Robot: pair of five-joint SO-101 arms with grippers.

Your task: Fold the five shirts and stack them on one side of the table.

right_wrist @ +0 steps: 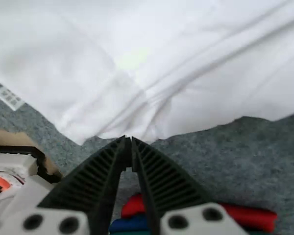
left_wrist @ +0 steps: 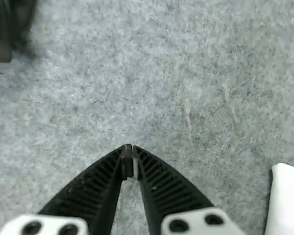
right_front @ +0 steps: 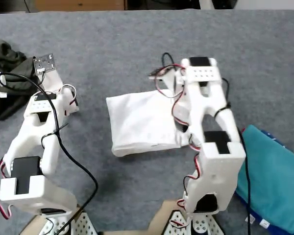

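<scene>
We see a white shirt (right_front: 142, 122) lying folded into a rough rectangle in the middle of the grey tabletop (right_front: 112, 54). A dark green shirt (right_front: 5, 78) sits crumpled at the tabletop's left edge. A teal shirt (right_front: 274, 181) lies flat near the right edge, well apart from the white one.

In the high view, the left arm (right_front: 36, 127) stands between the dark green shirt and the white shirt. In its wrist view, the left end effector (left_wrist: 128, 161) is closed, its two black ribbed fingers meeting at the tips with nothing between them. It hangs over bare grey tabletop. A corner of the white shirt (left_wrist: 286, 200) shows off to one side and a bit of dark cloth (left_wrist: 7, 27) on the other.

The right arm (right_front: 213, 132) reaches over the right-hand edge of the white shirt. The right end effector (right_wrist: 129, 147) is also closed, its tips pressed together right at the hem of the white shirt (right_wrist: 152, 63), where the cloth meets the tabletop. We cannot make out any fabric caught between the fingers. A small sewn label (right_wrist: 7, 98) sits at one edge of the shirt.
</scene>
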